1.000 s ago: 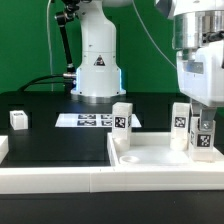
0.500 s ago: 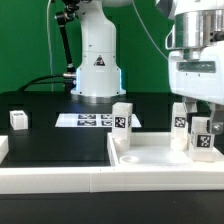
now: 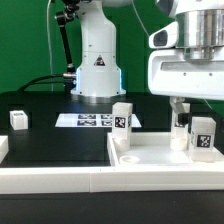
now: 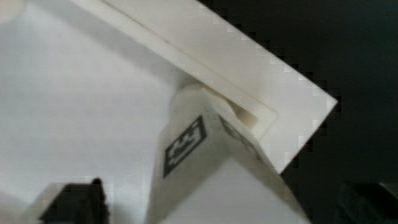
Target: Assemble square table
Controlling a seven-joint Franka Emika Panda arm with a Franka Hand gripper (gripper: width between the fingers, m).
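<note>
The white square tabletop (image 3: pixel 150 158) lies at the exterior view's right, tray side up. Three white tagged legs stand on it: one at its back left (image 3: pixel 122 118), one at the back right (image 3: pixel 181 120), partly hidden, and one nearer the front right (image 3: pixel 203 137). Another leg (image 3: pixel 18 119) sits alone on the black table at far left. My gripper (image 3: pixel 197 108) hangs open just above the front right leg, touching nothing. In the wrist view that leg (image 4: pixel 222 160) stands in the tabletop's corner (image 4: pixel 267 85), below and between my dark fingertips (image 4: pixel 75 200); the gripper (image 4: pixel 222 205) holds nothing.
The marker board (image 3: pixel 88 120) lies flat in front of the robot base (image 3: pixel 98 70). A long low white border wall (image 3: pixel 50 178) runs along the front edge. Black cables trail behind the base at left.
The gripper opened and let go of the front right leg. The leg stays standing on the tabletop.
</note>
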